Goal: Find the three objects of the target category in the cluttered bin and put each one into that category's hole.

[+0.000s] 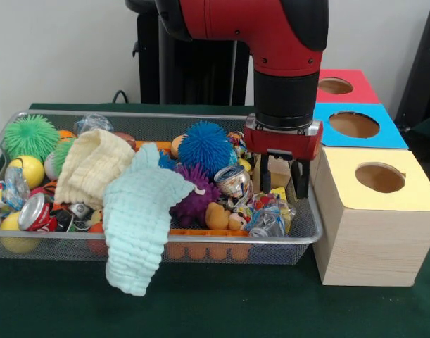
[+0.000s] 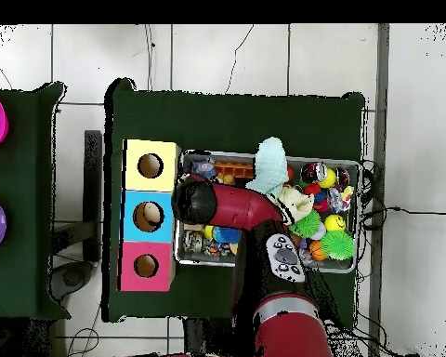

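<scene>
Tool (image 1: 283, 177), fingers parted and empty, hangs over the wire mesh bin's (image 1: 310, 229) three-o'clock end to search; nearest, at six o'clock, lie wrappers and clear plastic.

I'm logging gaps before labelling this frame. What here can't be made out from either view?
- Front view: whatever lies under the mint cloth and the cream cloth is covered by them.
- Front view: the inside of the yellow box is dark past its hole.
- Overhead view: the hand and the bin contents below it are hidden by the arm.
- Both views: whether the hand holds anything.
</scene>
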You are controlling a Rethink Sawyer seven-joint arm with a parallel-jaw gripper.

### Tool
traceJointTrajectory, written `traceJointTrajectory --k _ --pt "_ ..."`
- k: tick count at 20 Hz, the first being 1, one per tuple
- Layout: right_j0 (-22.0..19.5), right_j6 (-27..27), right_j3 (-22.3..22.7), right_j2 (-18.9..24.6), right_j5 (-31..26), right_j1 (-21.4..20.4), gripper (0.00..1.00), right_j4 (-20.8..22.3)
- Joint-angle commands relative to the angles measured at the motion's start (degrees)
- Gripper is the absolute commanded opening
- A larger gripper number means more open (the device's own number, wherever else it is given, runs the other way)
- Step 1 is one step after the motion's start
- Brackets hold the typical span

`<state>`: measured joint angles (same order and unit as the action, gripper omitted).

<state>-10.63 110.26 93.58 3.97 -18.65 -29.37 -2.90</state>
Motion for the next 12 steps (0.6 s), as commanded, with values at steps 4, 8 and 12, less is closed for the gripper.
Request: traceJointTrajectory --k 4,8,12 --pt "-0.75 4.19 4.46 6.60 -5.45 0.63 1.00 -0.54" --pt "-0.35 5.14 4.30 5.95 -4.42 0.91 1.00 -0.51" --pt "0.97 7.28 3.57 4.49 -2.39 1.90 1.00 -0.78"
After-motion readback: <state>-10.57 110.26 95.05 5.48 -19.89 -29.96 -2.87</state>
